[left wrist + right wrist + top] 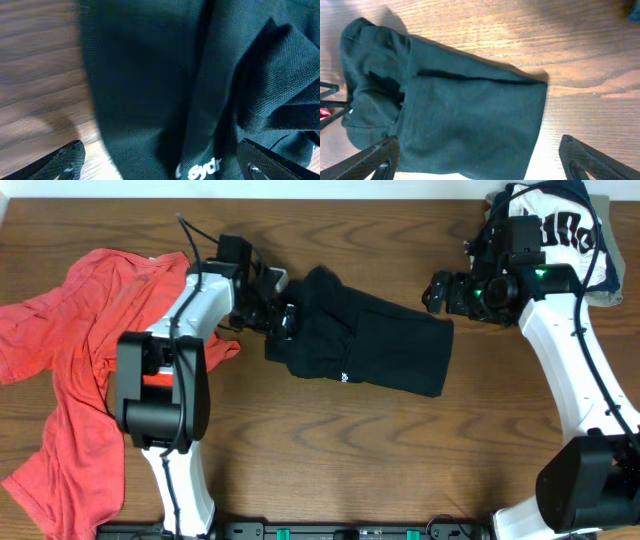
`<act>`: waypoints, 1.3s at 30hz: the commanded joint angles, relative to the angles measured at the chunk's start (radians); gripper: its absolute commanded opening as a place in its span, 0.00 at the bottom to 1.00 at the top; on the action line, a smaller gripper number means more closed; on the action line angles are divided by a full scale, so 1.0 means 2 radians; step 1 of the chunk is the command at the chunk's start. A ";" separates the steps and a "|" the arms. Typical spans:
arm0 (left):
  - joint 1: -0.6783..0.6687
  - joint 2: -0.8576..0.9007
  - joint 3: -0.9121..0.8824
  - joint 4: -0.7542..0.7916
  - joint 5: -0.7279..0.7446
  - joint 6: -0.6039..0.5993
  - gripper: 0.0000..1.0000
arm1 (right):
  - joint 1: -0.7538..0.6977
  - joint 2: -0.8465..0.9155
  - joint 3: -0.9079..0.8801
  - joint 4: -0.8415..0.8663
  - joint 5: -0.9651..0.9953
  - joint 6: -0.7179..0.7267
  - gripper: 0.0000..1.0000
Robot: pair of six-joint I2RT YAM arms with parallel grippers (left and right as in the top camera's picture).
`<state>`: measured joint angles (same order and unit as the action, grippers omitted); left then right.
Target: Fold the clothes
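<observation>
The black T-shirt [375,340] lies folded into a rough rectangle at the table's middle, its small white logo [343,377] near the front edge. My left gripper [280,318] is at the shirt's bunched left end, open. In the left wrist view its fingers [165,167] stand wide apart over the black fabric [150,75] and the logo [200,171]. My right gripper [437,292] hovers open just off the shirt's far right corner. In the right wrist view its fingers [480,165] are spread above the shirt [470,120]. The coral-red T-shirt [80,330] lies spread at the left.
A pile of other garments [560,225], dark with white print, sits at the far right corner behind the right arm. The red shirt reaches the table's left and front edges. Bare wood [380,460] lies in front of the black shirt.
</observation>
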<state>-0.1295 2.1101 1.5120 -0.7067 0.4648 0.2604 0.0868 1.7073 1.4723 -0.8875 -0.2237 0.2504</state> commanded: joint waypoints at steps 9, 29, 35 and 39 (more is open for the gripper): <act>-0.047 0.011 0.007 0.006 0.020 0.018 0.84 | 0.012 -0.006 0.007 0.000 0.020 -0.010 0.92; -0.030 -0.020 0.028 0.028 -0.032 -0.006 0.76 | 0.013 -0.006 0.006 0.000 0.032 -0.016 0.89; -0.016 0.004 0.024 0.030 -0.033 -0.005 0.76 | 0.013 -0.006 0.006 -0.002 0.031 -0.020 0.89; -0.013 0.019 0.024 0.036 -0.033 -0.005 0.76 | 0.013 -0.006 0.006 -0.006 0.031 -0.020 0.90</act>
<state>-0.1577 2.1101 1.5478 -0.6380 0.4110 0.2584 0.0998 1.7073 1.4723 -0.8944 -0.1711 0.2256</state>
